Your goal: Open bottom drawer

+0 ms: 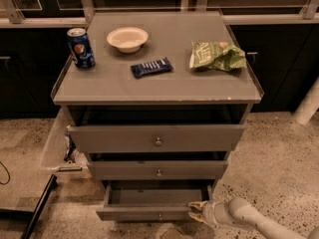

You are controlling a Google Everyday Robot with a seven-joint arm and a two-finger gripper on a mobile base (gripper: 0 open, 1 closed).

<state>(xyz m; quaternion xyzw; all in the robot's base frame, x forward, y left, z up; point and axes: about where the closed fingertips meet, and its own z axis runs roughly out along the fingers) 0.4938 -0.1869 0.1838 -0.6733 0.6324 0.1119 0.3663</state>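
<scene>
The bottom drawer (149,213) is the lowest and narrowest grey front of the cabinet, with a tiny round knob (159,216). It stands pulled out, and its dark empty inside shows from above. My gripper (195,211) comes in from the lower right on a pale arm. Its tips sit at the right end of the drawer front, against the front's top edge. The mid-sized drawer (158,170) and the tall top drawer (157,138) above it also stand slightly out.
On the cabinet top (164,86) are a blue soda can (80,48), a white bowl (127,39), a dark snack bar (151,67) and a green chip bag (216,56). A clear plastic bin stands at the cabinet's left. The floor is speckled stone.
</scene>
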